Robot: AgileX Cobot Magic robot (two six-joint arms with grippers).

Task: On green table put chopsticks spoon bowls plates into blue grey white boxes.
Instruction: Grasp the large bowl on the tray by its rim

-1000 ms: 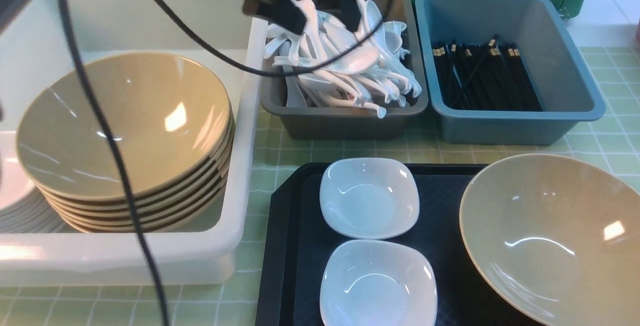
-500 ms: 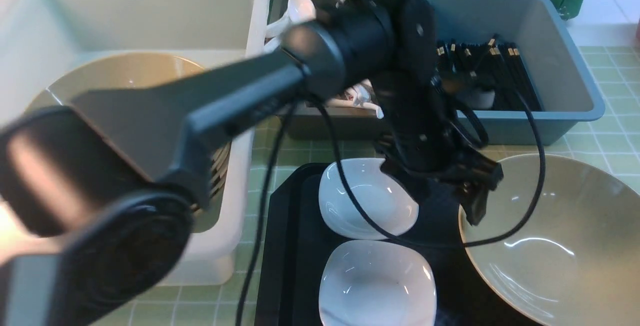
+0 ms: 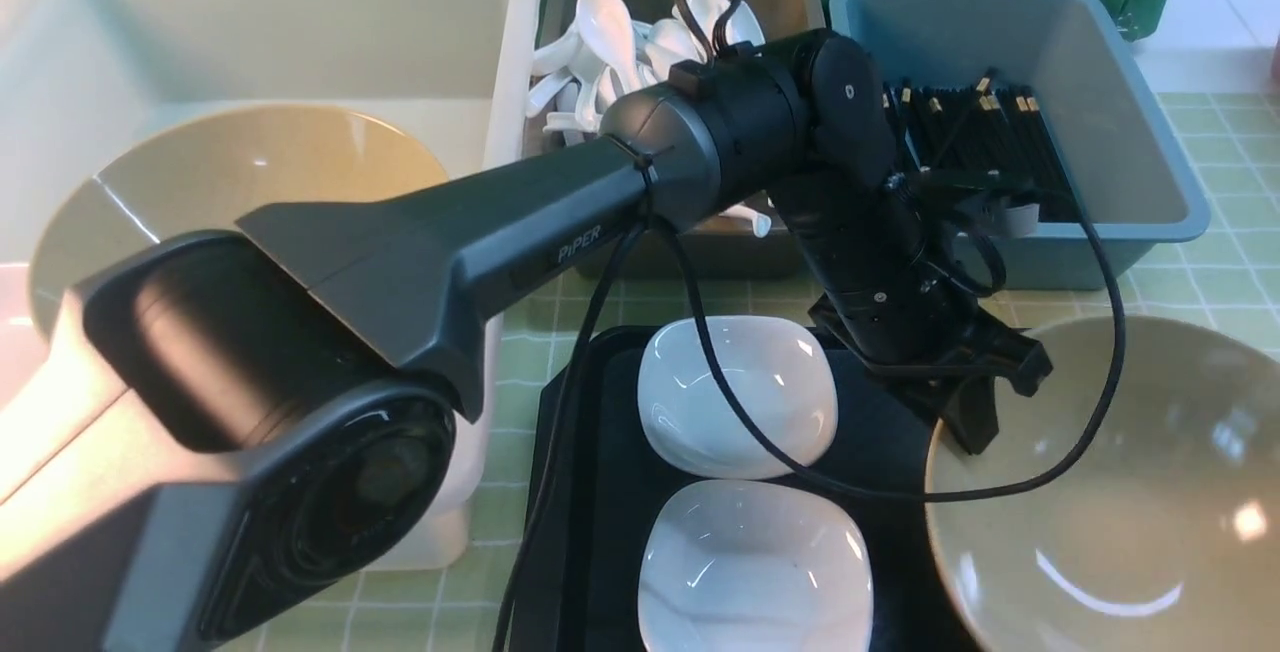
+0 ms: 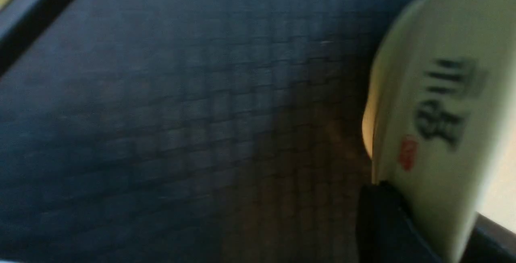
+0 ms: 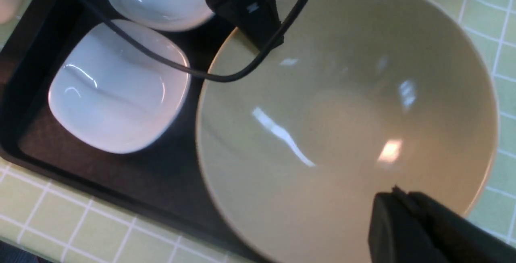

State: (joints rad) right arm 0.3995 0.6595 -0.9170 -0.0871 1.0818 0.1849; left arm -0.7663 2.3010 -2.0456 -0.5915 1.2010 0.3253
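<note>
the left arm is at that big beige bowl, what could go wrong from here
1. The left tool is shut on only the thin rim of the glossy bowl; lifted from one edge, it may slip or tip.
2. The right tool is closed above the bowl, but holds nothing, so support is one-sided.
3. The left arm's cable droops over the white plates and the bowl; it could snag or drag one.

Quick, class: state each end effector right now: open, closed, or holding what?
Left end effector: closed on the bowl rim.
Right end effector: closed above the bowl; it holds nothing.
</note>
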